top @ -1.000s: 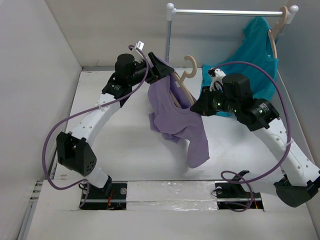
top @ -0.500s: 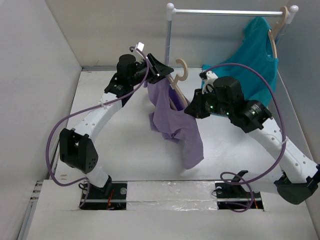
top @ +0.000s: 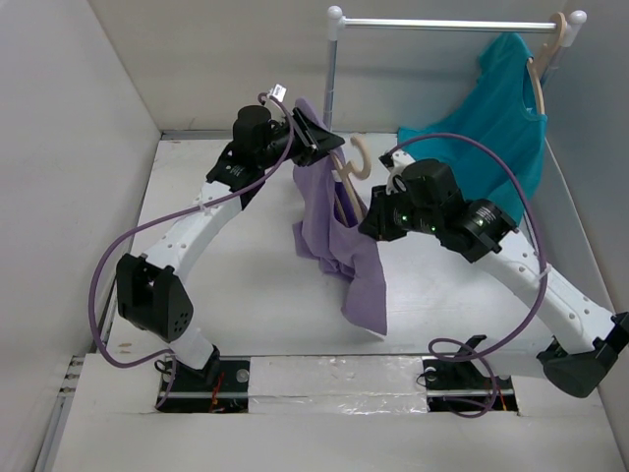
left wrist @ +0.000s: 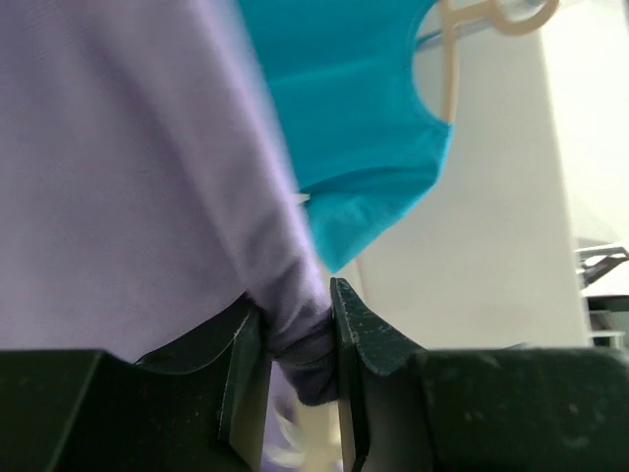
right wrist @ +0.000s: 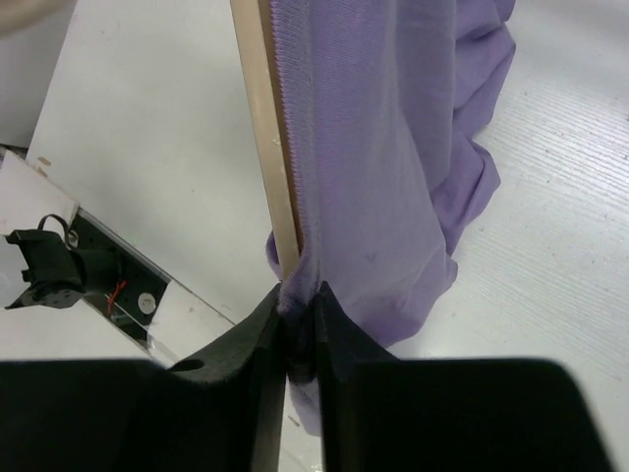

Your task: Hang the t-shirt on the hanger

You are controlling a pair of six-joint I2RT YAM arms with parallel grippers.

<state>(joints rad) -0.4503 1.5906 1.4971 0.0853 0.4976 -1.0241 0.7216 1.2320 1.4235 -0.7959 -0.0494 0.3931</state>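
Above white table (top: 246, 295), between grey walls (top: 59, 147), near rail (top: 442, 24) with teal shirt (top: 501, 108): t-shirt (top: 339, 231) aloft, partly on hanger (top: 356, 162), pinched tight by left gripper (top: 316, 146) (top edge) and right gripper (top: 369, 224), swung leftward since before.

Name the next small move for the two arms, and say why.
Probably the left fingers should draw their pinched fold of the t-shirt slightly further over the hanger, toward its hook. The right fingers clamp the hanger's lower end with fabric against it, and most of the shirt hangs bunched on one side.
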